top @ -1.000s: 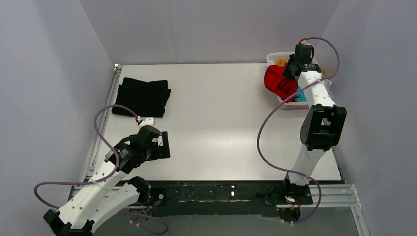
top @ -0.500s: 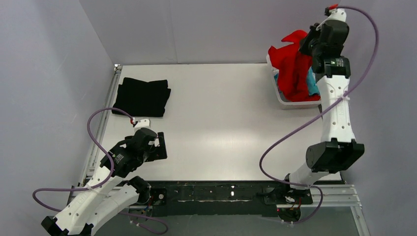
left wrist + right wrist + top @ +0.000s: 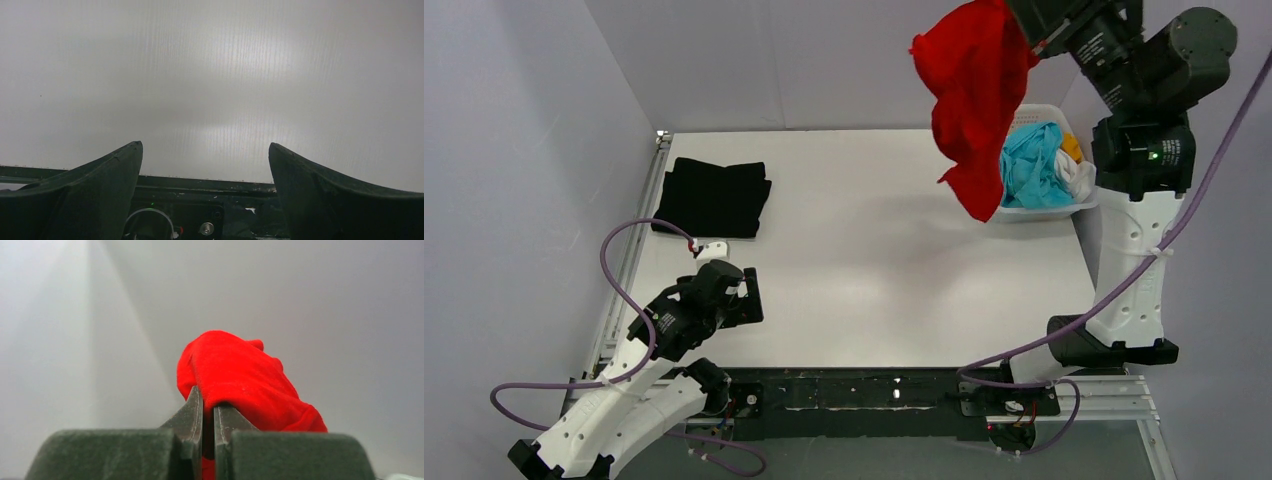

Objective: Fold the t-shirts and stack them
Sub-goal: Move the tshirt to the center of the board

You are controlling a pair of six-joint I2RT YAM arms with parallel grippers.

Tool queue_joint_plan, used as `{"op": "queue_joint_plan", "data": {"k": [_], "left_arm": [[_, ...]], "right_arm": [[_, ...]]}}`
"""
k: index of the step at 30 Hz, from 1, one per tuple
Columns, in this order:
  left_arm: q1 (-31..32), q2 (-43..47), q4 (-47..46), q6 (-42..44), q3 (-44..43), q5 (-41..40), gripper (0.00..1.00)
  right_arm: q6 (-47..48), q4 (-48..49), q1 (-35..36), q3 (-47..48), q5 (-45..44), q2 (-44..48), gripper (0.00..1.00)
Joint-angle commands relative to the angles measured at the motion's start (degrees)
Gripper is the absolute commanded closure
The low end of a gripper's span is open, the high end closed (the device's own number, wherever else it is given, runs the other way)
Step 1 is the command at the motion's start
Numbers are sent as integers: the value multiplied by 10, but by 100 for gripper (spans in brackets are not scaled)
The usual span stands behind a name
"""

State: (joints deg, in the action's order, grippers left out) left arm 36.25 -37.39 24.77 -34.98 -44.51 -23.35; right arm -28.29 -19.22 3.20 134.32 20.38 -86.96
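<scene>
Pincer on right arm (image 3: 208, 402), clamped on red t-shirt (image 3: 240, 375) hanging below it, should lower slowly so cloth spreads flat on table (image 3: 874, 250)

I can read no text, label, brand, number or sign in any of my three views.
</scene>
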Motion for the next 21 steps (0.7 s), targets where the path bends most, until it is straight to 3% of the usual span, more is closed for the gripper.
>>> {"op": "queue_joint_plan", "data": {"k": [1,5,9,13,16,18,19,20,21], "left_arm": [[3,-4,47,-3,-11,-23,2],[3,3,67,-6,-21,-35,2],[3,12,98,-14,-33,-42,2],[3,28,135,-32,-40,-63,2],[3,38,150,-47,-35,-69,2],[3,36,153,-52,-32,-63,2],[3,32,154,-53,-32,-58,2],[3,26,156,-55,-32,-52,2],[3,20,157,-58,-33,-41,2]], "right_arm": [[-19,51,109,-25,87,27,99],[-21,68,185,-37,90,31,99],[-68,88,203,-80,58,40,99],[-60,84,203,-256,-88,112,99],[-63,72,200,-438,-247,189,99],[-81,69,194,-580,-305,241,99],[-87,71,189,-649,-323,261,94],[-96,72,183,-714,-335,279,79],[-111,59,169,-763,-340,291,56]]}}
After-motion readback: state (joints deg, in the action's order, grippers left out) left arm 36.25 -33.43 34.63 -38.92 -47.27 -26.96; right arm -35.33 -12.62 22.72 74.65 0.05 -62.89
